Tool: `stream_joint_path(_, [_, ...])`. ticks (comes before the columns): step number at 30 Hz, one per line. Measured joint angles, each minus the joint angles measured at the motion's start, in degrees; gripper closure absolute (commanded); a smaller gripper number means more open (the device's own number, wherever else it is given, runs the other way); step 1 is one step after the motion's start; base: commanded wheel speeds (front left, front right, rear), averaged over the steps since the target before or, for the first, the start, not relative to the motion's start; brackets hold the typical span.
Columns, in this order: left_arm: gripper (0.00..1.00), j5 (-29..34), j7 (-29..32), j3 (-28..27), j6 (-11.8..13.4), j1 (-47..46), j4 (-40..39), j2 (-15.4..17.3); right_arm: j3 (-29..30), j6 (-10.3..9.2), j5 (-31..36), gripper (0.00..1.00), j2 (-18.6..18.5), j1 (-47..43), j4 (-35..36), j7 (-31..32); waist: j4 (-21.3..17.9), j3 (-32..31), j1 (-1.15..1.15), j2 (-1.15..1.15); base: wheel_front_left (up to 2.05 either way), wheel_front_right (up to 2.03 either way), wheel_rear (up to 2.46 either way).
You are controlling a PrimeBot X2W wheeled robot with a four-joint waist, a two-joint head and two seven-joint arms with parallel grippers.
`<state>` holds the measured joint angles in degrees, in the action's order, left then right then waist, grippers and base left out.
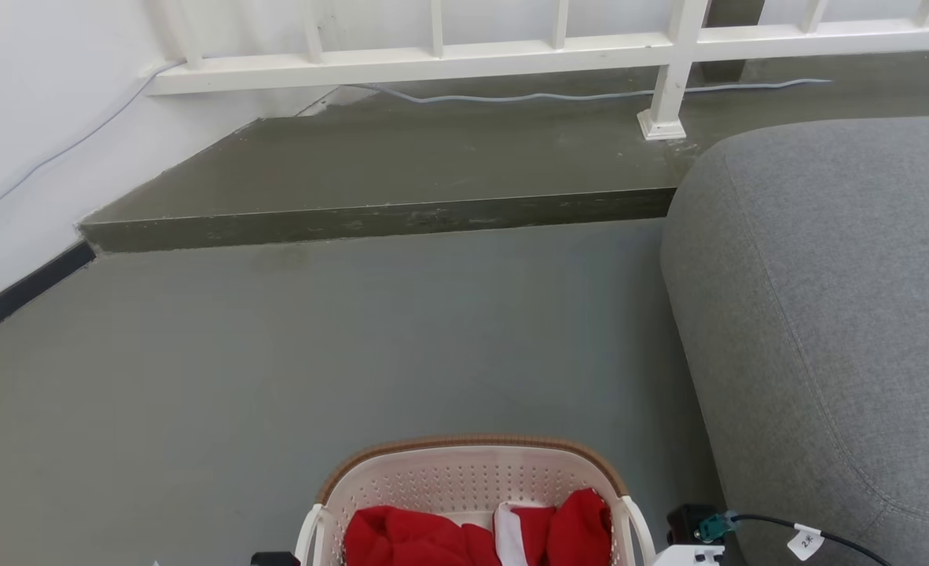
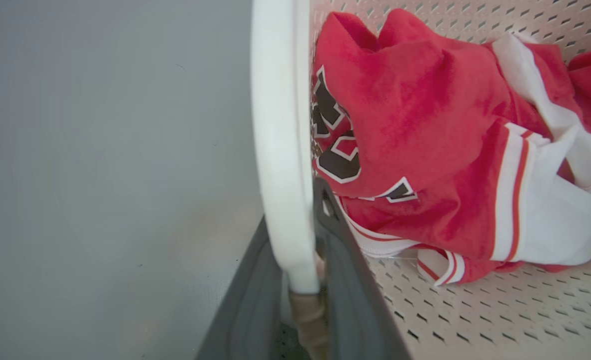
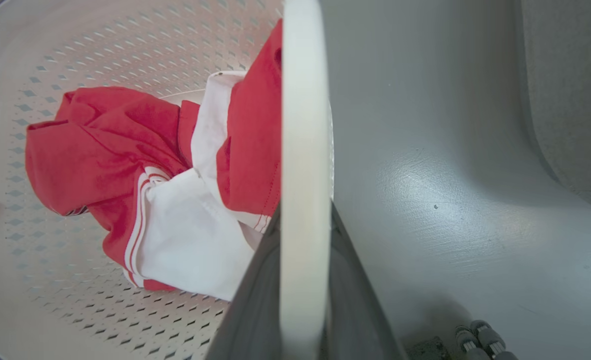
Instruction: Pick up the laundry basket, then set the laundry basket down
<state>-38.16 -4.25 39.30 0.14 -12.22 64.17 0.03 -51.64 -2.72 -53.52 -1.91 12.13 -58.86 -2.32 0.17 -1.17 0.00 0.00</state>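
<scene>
Grey floor [image 1: 315, 338] takes up most of the room, and the big grey sofa [image 1: 826, 299] sits on it. Past the sofa's far end is a low raised step [image 1: 402, 169], and beyond that, further again from the sofa, a white railing [image 1: 433, 59]. The laundry basket [image 1: 464, 479] is just beside the sofa, on its open-floor side, close in front of the robot. From here I can't tell whether its base is on the floor or just off it. Red-and-white clothing [image 1: 425, 538] lies loosely crumpled in the bottom, well below the brown rim. It looks like a light load: soft cloth in a thin, perforated plastic shell that is stiff enough to keep its shape but would probably flex if squeezed at the wall. The two white side handles are the sensible places to hold it, and that is where the robot has it. The right gripper [image 3: 305, 240] is at the handle nearer the sofa [image 3: 303, 150], with its dark fingers [image 3: 255, 310] closed either side of the smooth bar. The left gripper [image 2: 295, 260] is clamped the same way on the handle away from the sofa [image 2: 280, 150], with its fingers [image 2: 350, 300] pinching it. Those bars look slick, so I'd say both sides should move level with each other, or the basket may tip and the clothing slide.
</scene>
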Motion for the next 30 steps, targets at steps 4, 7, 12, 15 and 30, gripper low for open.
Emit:
stream_joint_path(4, [1.00,-0.19,0.00,0.20,0.25,0.02,-0.15,0.07,-0.37,-0.25,-0.29,1.00,-0.02,0.03,0.09,-0.14,-0.03,0.22,0.00,0.00,0.00,0.00,0.00])
stream_joint_path(7, [1.00,-0.51,-0.01,0.34,0.42,0.05,-0.23,0.08,-0.59,-0.38,-0.59,1.00,-0.04,0.08,0.11,-0.14,-0.05,0.44,0.00,0.00,0.00,0.00,0.00])
stream_joint_path(12, [1.00,-0.96,-0.09,0.38,0.94,0.08,-0.56,0.10,-0.91,-0.42,-1.00,1.00,-0.10,0.51,0.16,-0.15,-0.15,1.03,0.00,0.00,0.00,0.00,0.00])
stream_joint_path(15, [1.00,-1.07,-0.10,0.37,1.14,0.03,-1.04,0.19,-1.22,-0.53,-1.00,1.00,-0.20,1.51,0.15,-0.15,-0.28,1.79,0.00,0.00,0.00,0.00,0.00])
stream_joint_path(30, [1.00,-1.42,-1.44,-0.92,2.69,-8.02,-2.79,0.57,-1.09,-0.92,-0.13,1.00,-0.54,12.43,0.05,-2.03,-0.91,8.39,0.00,0.00,0.00,0.00,0.00])
